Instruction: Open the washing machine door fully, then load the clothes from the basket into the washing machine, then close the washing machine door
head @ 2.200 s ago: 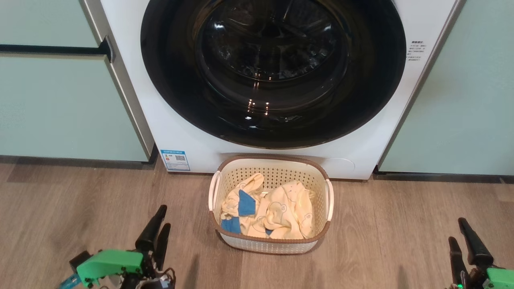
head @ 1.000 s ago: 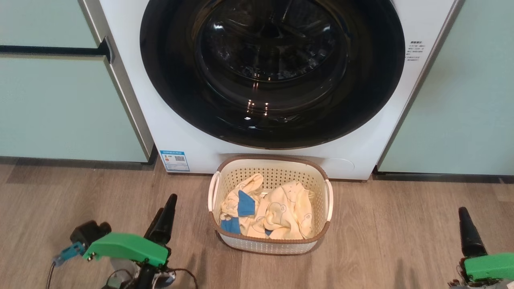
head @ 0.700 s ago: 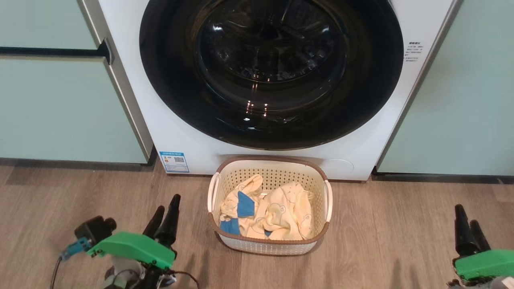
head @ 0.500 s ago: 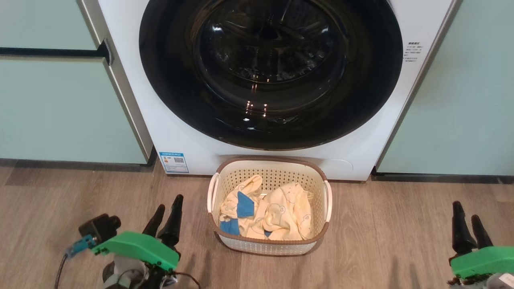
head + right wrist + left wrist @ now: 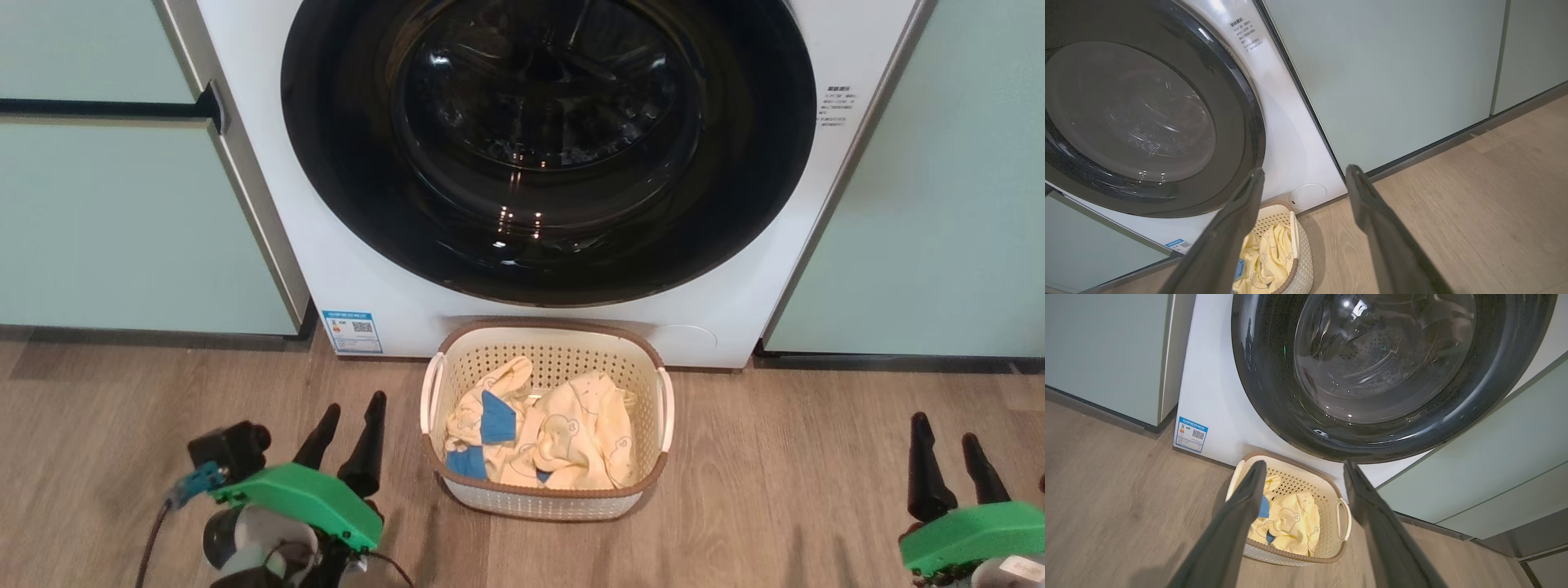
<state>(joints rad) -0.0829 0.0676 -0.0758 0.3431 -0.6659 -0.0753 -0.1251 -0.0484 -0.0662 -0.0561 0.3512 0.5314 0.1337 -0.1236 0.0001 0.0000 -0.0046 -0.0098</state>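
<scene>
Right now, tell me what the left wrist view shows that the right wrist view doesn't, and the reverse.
Left wrist view: the left gripper, open, and the drum's holes seen through the door. Right wrist view: the right gripper, open, plus a round cap and a printed label on the washer. Both: the shut door, the basket of clothes, the blue sticker, the wood floor.

Wood floor (image 5: 784,457), basket (image 5: 545,500), washing machine (image 5: 367,269)

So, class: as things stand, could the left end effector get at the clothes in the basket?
Probably yes: the left end effector is open near the basket, whose top is uncovered; the clothes lie exposed, nothing between.
</scene>
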